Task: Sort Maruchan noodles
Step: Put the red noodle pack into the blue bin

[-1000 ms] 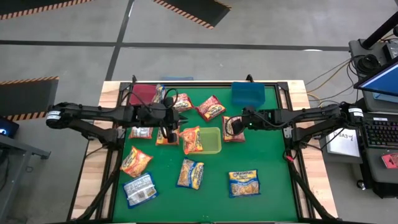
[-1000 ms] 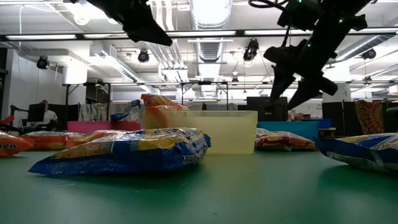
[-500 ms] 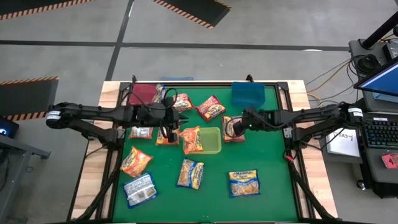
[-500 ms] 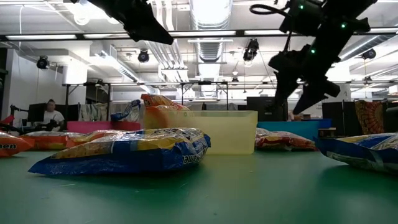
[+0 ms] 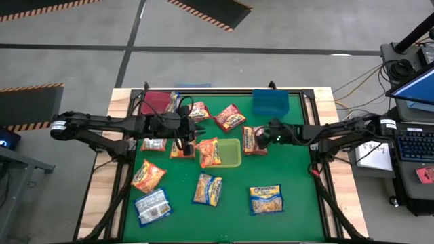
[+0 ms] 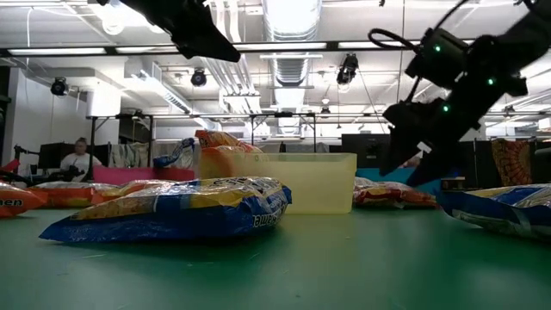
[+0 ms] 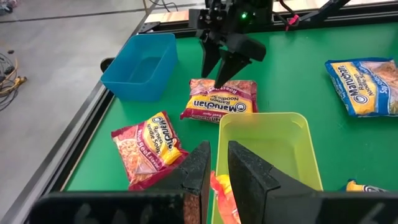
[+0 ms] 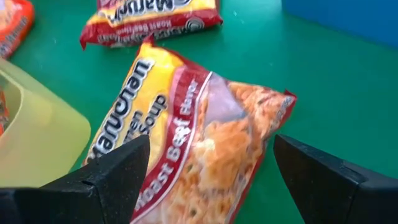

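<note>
While the right gripper (image 8: 208,171) is hung w/ fingers spread wide right over a red roast-beef packet (image 8: 199,143), nothing is gripped by it yet; that packet is laid flat on the green table (image 5: 298,210) just beside the yellow-green bin (image 5: 231,154), near mid-table. Other Maruchan noodles (image 5: 265,199) are scattered toward the front edge & left side. The left gripper (image 7: 215,168) is kept nearly pressed together above the bin's left rim, w/ an orange packet (image 5: 209,152) below; whether it's pinched can't be told.

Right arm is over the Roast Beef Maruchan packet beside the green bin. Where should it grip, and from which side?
Across the Roast Beef packet's narrow width at mid-body, from the right, slanting down: it lies flat, and the open right gripper already hangs over it, clear of the green bin.
</note>
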### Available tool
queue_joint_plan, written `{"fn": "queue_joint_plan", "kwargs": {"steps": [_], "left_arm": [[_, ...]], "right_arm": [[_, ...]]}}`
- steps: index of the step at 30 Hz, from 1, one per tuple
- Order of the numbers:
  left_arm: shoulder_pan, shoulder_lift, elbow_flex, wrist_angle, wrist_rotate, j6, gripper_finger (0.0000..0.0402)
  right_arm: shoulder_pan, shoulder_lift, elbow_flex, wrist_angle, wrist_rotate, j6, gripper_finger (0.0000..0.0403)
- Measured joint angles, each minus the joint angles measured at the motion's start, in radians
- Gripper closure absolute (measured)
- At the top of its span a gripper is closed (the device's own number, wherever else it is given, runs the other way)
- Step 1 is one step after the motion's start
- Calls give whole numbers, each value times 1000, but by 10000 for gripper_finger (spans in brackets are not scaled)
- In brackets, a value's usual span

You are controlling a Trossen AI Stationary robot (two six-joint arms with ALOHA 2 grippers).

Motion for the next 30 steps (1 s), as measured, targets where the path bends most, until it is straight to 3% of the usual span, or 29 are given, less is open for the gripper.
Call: {"fn": "queue_joint_plan", "kwargs": {"steps": [11, 21, 25, 30], "left_arm": [[0, 0, -1, 6, 0, -14, 363], [0, 0, -1, 24, 0, -38, 363], [0, 0, -1, 24, 0, -49, 363], [0, 0, -1, 24, 0, -67, 363]], "right_arm": [[-18, 100, -204, 477, -27, 17, 77], [-16, 363, -179, 748, -23, -63, 80], [-17, 390, -163, 749, -23, -68, 112], [-17, 370, -162, 742, -38, -83, 192]]}}
